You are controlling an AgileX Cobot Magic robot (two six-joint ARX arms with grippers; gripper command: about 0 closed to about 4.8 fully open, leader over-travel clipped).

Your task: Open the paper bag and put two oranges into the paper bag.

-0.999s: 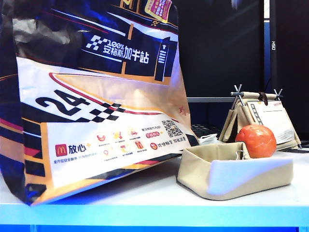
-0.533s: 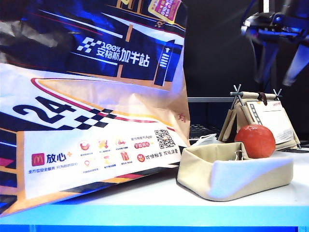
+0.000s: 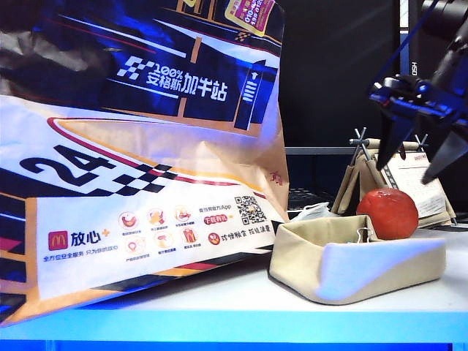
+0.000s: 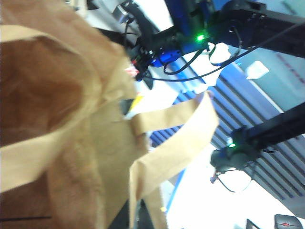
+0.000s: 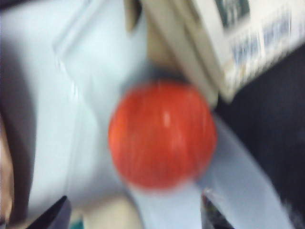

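**Right tool spread above the orange, bag upright on the worktop**

Now the paper bag (image 3: 146, 146) stands on the left of the pale worktop (image 3: 241, 303) in the exterior view, filling that side of the picture, its dark blue print, "24", checkered stripe and QR code turned to the camera. Just beside its lower corner lies a low beige fabric tray (image 3: 351, 259), and one orange (image 3: 387, 213) sits just behind the tray, glossy and orange-red. Only this one fruit shows.

Above and slightly to the right of the orange hangs the right tool (image 3: 420, 150), its two dark fingers spread wide and pointing down, clear of the fruit and holding nothing. From the right wrist view, blurred, the orange (image 5: 162, 133) lies between the two fingertips at the edge of the picture, with the pale worktop around it and a printed card stand (image 5: 238, 43) just beyond. The same stand (image 3: 402, 175) rises behind the tray in the exterior view.

The left tool cannot be picked out in any picture; it is fully closed. Its wrist view looks at the brown paper of the bag's (image 4: 71, 124) top and a flat paper handle (image 4: 176, 138), seen close and blurred. Whether it grips the paper is not visible.
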